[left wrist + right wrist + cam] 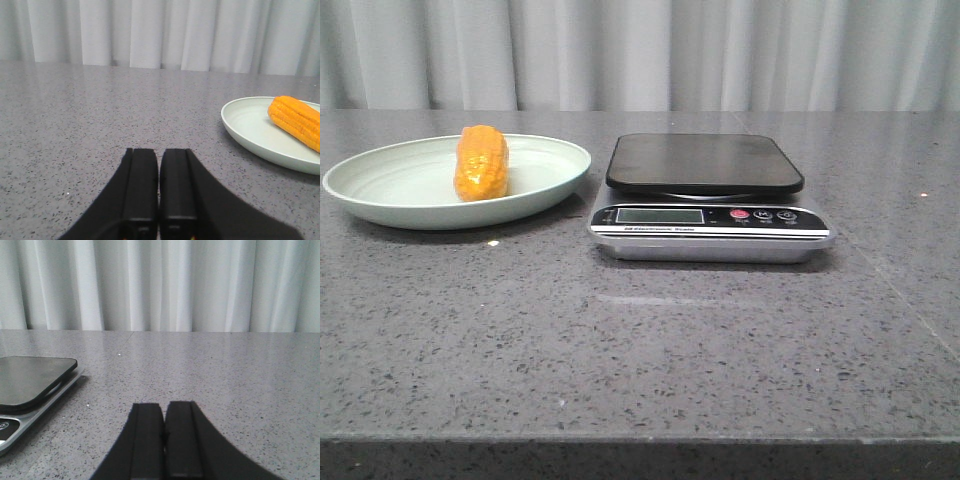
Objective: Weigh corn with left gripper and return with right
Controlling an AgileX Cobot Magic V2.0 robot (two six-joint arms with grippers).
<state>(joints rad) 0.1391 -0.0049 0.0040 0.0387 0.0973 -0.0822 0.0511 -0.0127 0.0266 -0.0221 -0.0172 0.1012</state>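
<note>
The orange-yellow corn [481, 162] lies on a pale green plate [380, 185] at the table's far left. The left wrist view catches the same corn [296, 121] on that plate [250, 127], off to one side of my left gripper [159, 151], whose black fingers are pressed together with nothing between them. My right gripper [164, 405] is likewise shut and empty, low over bare table beside the scale [30, 387]. Neither gripper shows in the front view.
A digital kitchen scale [705, 195] with a dark platform stands to the right of the plate, its display facing the front. Grey speckled tabletop [640, 340] runs to the front edge. A white curtain hangs behind.
</note>
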